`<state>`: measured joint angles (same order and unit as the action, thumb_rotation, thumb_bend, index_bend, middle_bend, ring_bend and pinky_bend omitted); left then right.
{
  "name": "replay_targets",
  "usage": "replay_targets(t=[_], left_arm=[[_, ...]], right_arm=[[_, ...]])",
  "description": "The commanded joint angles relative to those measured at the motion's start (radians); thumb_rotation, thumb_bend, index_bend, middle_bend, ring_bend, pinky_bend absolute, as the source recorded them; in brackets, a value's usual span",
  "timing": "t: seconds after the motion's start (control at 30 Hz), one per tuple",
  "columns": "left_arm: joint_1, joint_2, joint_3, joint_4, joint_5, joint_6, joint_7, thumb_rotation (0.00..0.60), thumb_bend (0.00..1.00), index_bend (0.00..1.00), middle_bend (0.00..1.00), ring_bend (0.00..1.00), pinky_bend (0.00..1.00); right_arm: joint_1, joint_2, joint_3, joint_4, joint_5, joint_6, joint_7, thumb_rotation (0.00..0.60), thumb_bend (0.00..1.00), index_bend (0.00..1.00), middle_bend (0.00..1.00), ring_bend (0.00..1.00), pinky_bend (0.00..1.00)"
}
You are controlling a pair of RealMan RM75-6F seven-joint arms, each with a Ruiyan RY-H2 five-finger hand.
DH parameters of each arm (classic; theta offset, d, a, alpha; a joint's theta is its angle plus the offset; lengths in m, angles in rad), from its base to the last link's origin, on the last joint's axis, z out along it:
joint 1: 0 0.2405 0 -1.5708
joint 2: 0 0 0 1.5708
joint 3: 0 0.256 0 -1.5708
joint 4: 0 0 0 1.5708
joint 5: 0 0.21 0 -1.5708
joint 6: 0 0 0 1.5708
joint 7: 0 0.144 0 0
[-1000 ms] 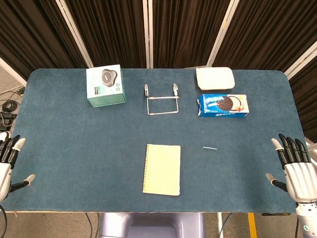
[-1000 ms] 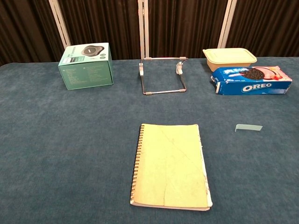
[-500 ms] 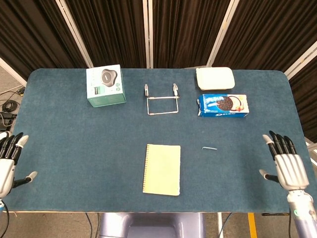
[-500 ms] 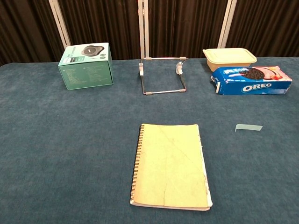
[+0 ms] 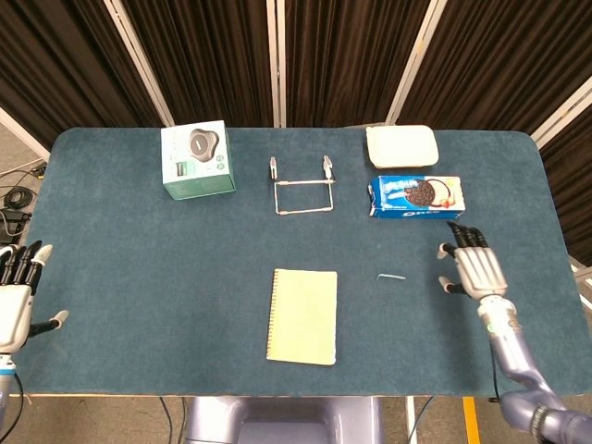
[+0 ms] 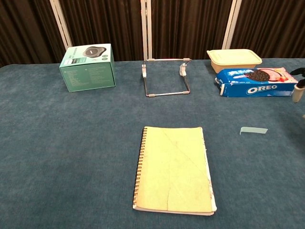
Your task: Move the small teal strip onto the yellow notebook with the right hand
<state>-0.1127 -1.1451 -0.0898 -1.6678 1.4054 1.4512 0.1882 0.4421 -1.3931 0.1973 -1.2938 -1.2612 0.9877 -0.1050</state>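
Right hand (image 5: 475,270) now nearer teal strip (image 5: 390,276), fingers spread, empty; cream container (image 5: 400,145) lidded.

The cloth-covered bench (image 5: 139,259) is a plain deep blue-teal. At its middle lies a pale yellow spiral-bound notebook (image 5: 303,315) with black wire binding. Just right of the notebook is the small teal strip (image 5: 390,276), lighter than the cloth. Beyond the notebook stands a silver wire stand (image 5: 302,189); left of the stand, a mint-green carton (image 5: 196,159) printed with a grey device; right of it, a blue Oreo packet (image 5: 416,196) with white lettering, and a cream lidded tub (image 5: 400,145).
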Motion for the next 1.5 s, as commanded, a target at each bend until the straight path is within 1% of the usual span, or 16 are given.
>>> replay_targets(t=[0.03, 0.17, 0.67, 0.8, 0.97, 1.1, 1.23, 1.33, 1.5], left_arm=[[-0.007, -0.009, -0.004, 0.006, -0.017, -0.014, 0.008, 0.600, 0.00, 0.00, 0.00, 0.00, 0.00], [-0.017, -0.022, -0.008, 0.022, -0.045, -0.038, 0.017, 0.600, 0.00, 0.00, 0.00, 0.00, 0.00], [-0.025, -0.028, -0.010, 0.036, -0.066, -0.046, 0.017, 0.600, 0.00, 0.00, 0.00, 0.00, 0.00], [-0.025, -0.028, -0.009, 0.034, -0.066, -0.045, 0.017, 0.600, 0.00, 0.00, 0.00, 0.00, 0.00], [-0.026, -0.028, -0.007, 0.034, -0.066, -0.045, 0.016, 0.600, 0.00, 0.00, 0.00, 0.00, 0.00], [-0.028, -0.027, -0.007, 0.036, -0.070, -0.049, 0.013, 0.600, 0.00, 0.00, 0.00, 0.00, 0.00], [-0.030, -0.028, -0.006, 0.037, -0.071, -0.050, 0.014, 0.600, 0.00, 0.00, 0.00, 0.00, 0.00], [-0.030, -0.028, -0.006, 0.038, -0.073, -0.051, 0.013, 0.600, 0.00, 0.00, 0.00, 0.00, 0.00], [-0.033, -0.029, -0.005, 0.039, -0.077, -0.056, 0.014, 0.600, 0.00, 0.00, 0.00, 0.00, 0.00]], right_arm=[[0.039, -0.051, -0.010, 0.049, 0.010, -0.041, -0.012, 0.600, 0.22, 0.46, 0.00, 0.00, 0.00], [0.067, -0.088, -0.019, 0.081, 0.010, -0.068, -0.025, 0.600, 0.28, 0.49, 0.00, 0.00, 0.00], [0.092, -0.148, -0.049, 0.106, 0.013, -0.081, -0.036, 0.600, 0.29, 0.51, 0.00, 0.00, 0.00], [0.093, -0.166, -0.059, 0.129, 0.004, -0.073, -0.040, 0.600, 0.29, 0.51, 0.00, 0.00, 0.00], [0.096, -0.200, -0.066, 0.181, -0.005, -0.064, -0.032, 0.600, 0.29, 0.52, 0.00, 0.00, 0.00], [0.097, -0.215, -0.069, 0.204, -0.014, -0.061, -0.002, 0.600, 0.33, 0.55, 0.00, 0.00, 0.00], [0.100, -0.222, -0.071, 0.214, -0.034, -0.047, 0.021, 0.600, 0.38, 0.62, 0.00, 0.00, 0.00], [0.103, -0.216, -0.074, 0.201, -0.065, -0.023, 0.039, 0.600, 0.41, 0.66, 0.00, 0.00, 0.00], [0.114, -0.159, -0.079, 0.095, -0.114, 0.006, 0.039, 0.600, 0.43, 0.69, 0.00, 0.00, 0.00]])
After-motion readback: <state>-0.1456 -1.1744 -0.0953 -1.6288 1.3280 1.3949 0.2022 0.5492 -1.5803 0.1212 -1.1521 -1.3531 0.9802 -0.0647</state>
